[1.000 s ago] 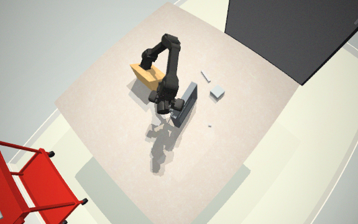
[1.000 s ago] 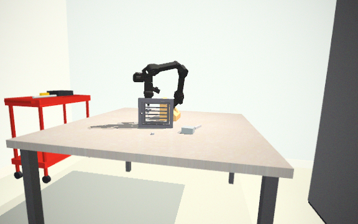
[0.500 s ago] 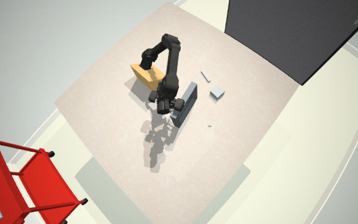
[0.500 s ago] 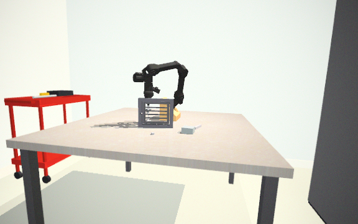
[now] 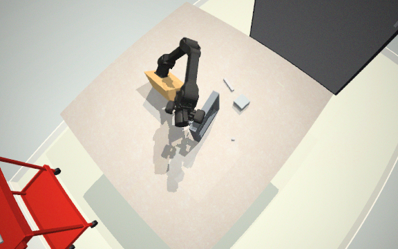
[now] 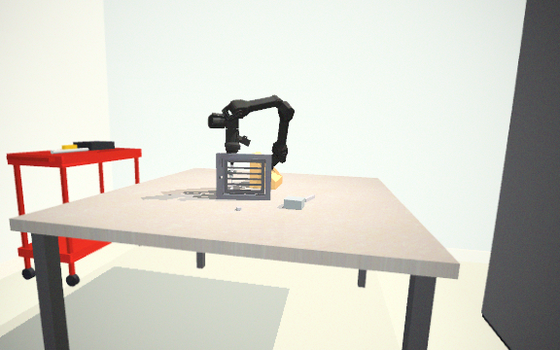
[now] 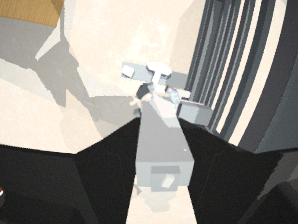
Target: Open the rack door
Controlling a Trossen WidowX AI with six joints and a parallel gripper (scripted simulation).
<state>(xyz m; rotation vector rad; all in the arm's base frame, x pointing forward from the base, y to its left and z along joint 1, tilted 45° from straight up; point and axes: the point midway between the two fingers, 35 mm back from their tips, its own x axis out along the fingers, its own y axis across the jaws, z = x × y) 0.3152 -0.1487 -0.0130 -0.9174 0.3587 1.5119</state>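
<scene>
The grey rack [image 5: 212,100] [image 6: 219,187] stands upright on the table [image 5: 123,138] [image 6: 348,224]. Its dark slats [image 7: 216,50] run along the right side of the wrist view. No door panel shows swung out from it. The pale grey upright handle [image 7: 162,142] stands between my two black fingertips. My gripper [image 7: 157,123] [image 5: 185,114] points down and is shut on this handle, beside the rack's face. How far the handle is turned cannot be told. In the exterior view the fingertips are hidden behind the rack.
A pale block [image 5: 241,102] [image 6: 294,203], a thin pale stick [image 5: 229,84] [image 6: 309,197] and a tiny pale piece [image 5: 233,140] [image 6: 238,209] lie beyond the rack. The orange base block [image 5: 162,84] [image 6: 277,181] is under the arm. A red cart [image 5: 52,194] stands off the table.
</scene>
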